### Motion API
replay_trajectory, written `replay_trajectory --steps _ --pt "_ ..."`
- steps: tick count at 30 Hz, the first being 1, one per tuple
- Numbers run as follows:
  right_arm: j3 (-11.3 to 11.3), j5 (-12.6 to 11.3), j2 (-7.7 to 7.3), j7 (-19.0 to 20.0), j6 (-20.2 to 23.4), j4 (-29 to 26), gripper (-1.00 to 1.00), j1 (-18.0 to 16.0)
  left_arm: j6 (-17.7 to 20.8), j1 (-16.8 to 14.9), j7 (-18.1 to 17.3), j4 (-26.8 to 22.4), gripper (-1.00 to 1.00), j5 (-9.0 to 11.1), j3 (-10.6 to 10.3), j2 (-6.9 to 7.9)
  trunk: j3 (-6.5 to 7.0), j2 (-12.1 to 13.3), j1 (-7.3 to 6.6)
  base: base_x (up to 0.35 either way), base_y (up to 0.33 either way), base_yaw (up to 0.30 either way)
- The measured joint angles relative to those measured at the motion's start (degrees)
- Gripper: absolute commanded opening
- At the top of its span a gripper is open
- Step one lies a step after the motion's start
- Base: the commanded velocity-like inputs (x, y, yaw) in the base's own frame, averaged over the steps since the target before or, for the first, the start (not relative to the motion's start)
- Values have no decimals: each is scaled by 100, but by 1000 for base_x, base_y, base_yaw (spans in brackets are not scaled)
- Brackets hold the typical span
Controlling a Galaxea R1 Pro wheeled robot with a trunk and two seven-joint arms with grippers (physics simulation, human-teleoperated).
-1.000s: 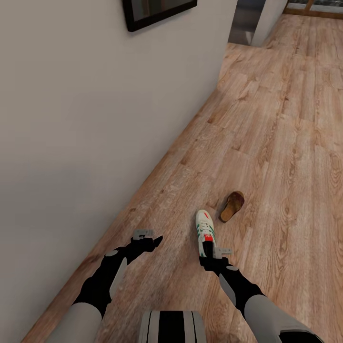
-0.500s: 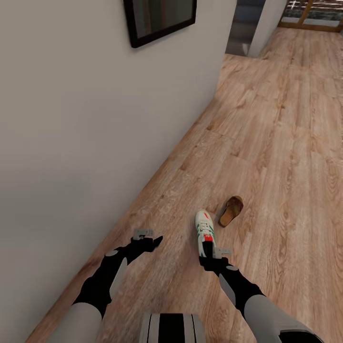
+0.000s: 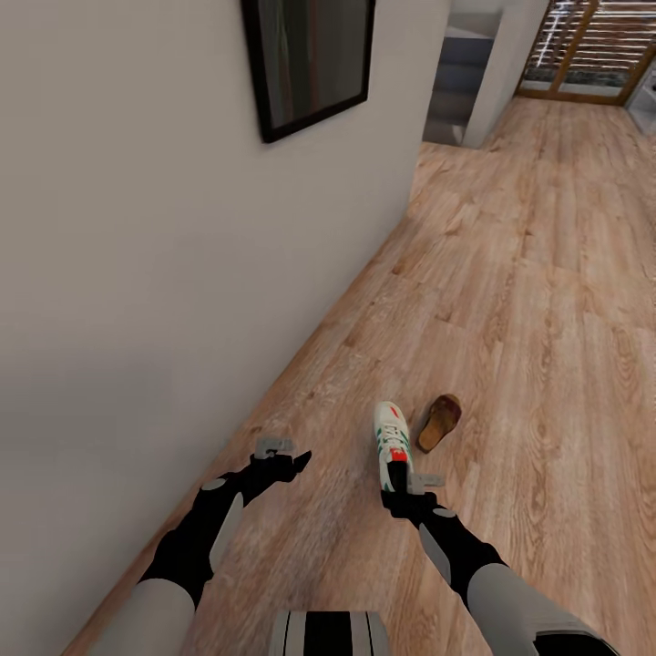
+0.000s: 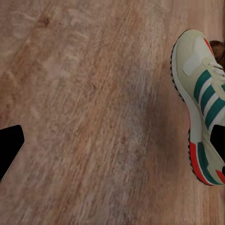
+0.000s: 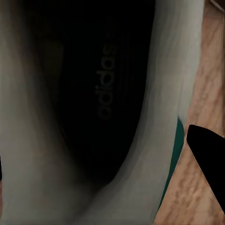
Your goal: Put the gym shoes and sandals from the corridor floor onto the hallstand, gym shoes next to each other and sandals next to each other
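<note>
A plain grey-white wall (image 3: 137, 273) runs along the far left side, beyond the left arm, and a dark-framed picture (image 3: 310, 64) hangs on it well ahead of both arms. The left gripper (image 3: 290, 456) hovers over the corridor floor (image 3: 528, 301), near the foot of that wall, with nothing between its fingers; in the left wrist view one dark fingertip (image 4: 8, 149) shows at one edge and a second at the opposite edge, wide apart, so the gripper is spread and empty, with bare wood planks beneath it. To the right of the left gripper, across a strip of bare floor, is one gym shoe (image 3: 392, 437), white with green stripes and a red accent, its toe pointing away from the robot. The right gripper (image 3: 405, 487) is at the heel end of this shoe and is clamped on it: the right wrist view looks straight into the shoe's dark opening, where a printed insole (image 5: 105, 84) shows, with a black finger (image 5: 208, 159) outside the pale wall of the collar. I cannot tell whether the shoe is lifted or rests on the planks. Just ahead and to the right of the right gripper, close beside the sneaker's toe but apart from it, one brown sandal (image 3: 439, 422) lies flat on the floor.
</note>
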Motion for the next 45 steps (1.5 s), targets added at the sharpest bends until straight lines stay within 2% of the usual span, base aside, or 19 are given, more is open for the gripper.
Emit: replay_trajectory --steps 6,7,9,13,17,20,30,38,41,45 --pt "-16 -4 0 -2 7 -202 -100 -1 -1 0 0 1 100 -4 0 0 190 8 -16 0 0 0" --pt "-18 -4 0 -2 11 -411 -100 -2 -2 0 0 1 100 -5 0 0 221 9 -18 0 0 0" --pt "-17 -6 1 -1 35 -1239 -100 -2 -3 0 0 2 100 -2 0 0 285 12 -25 0 0 0" --pt "-9 -3 5 -5 86 -2088 -100 0 -1 0 0 3 100 -6 0 0 410 17 -33 0 0 0" --pt "-2 2 2 -4 101 -2422 -100 1 -1 0 0 2 100 -7 0 0 518 23 -44 0 0 0" --pt "-1 6 0 0 105 -2498 -100 1 -4 0 0 4 100 -8 0 0 587 27 -51 0 0 0" --pt "-1 20 -2 0 106 -2514 -100 3 -5 -1 1 8 100 -10 0 4 594 28 -51 0 0 -101" --pt "-117 16 -5 0 106 -2499 -100 3 -4 0 3 8 100 -10 0 6 613 28 -51 0 0 -217" --pt "-126 8 -2 32 73 -2465 -100 -3 -99 61 49 -18 100 -54 -2 102 613 28 -51 0 0 0" --pt "-126 8 -4 32 -50 -2336 -100 -1 -117 62 3 -64 100 -32 -4 102 613 28 -51 0 0 0"
